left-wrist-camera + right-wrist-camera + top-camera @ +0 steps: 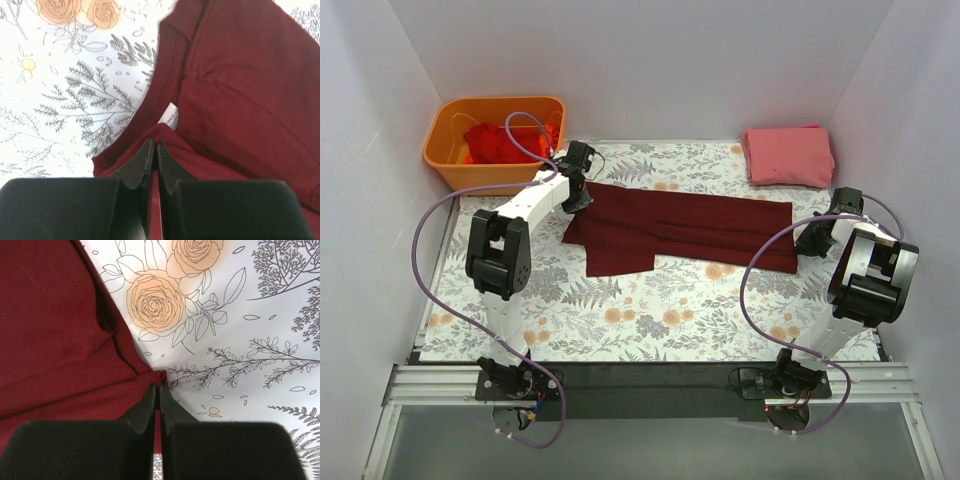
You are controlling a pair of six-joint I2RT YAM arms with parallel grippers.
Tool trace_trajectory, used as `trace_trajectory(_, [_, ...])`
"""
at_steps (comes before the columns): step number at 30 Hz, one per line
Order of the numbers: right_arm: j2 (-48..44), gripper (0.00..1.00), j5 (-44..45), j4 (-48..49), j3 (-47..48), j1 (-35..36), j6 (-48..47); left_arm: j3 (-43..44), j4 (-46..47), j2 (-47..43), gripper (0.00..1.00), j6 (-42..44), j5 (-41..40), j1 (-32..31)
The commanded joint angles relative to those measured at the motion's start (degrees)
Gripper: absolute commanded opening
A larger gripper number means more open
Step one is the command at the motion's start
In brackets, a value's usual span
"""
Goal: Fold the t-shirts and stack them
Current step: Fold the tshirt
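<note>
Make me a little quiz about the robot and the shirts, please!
1. True or false: the pink shirt lies folded at the far right corner of the table.
2. What do the left gripper and the right gripper pinch? A) the dark red shirt B) the pink shirt C) nothing
3. Where are the bright red shirts?

Key: 1 true. 2 A, one gripper at each end of it. 3 in the orange bin.
</note>
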Motion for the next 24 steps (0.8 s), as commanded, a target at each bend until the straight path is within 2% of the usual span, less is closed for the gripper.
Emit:
trace_trajectory(1, [1.92, 0.02, 6.47, 1.75, -0.47, -0.60, -1.01, 2.69, -0.78, 1.49, 0.00, 0.51, -7.05, 0.79])
trace_trajectory(10, [-0.53, 0.02, 2.62, 2.80, 0.23, -0.60, -0.84, 1.82, -3.61, 5.98, 0.00, -3.36, -9.70, 0.79])
trace_trajectory(24, [-3.18, 0.02, -1.88, 5.53, 0.06, -0.60, 1.62, -1.00, -2.81, 4.66, 0.00, -5.12, -10.31, 0.79])
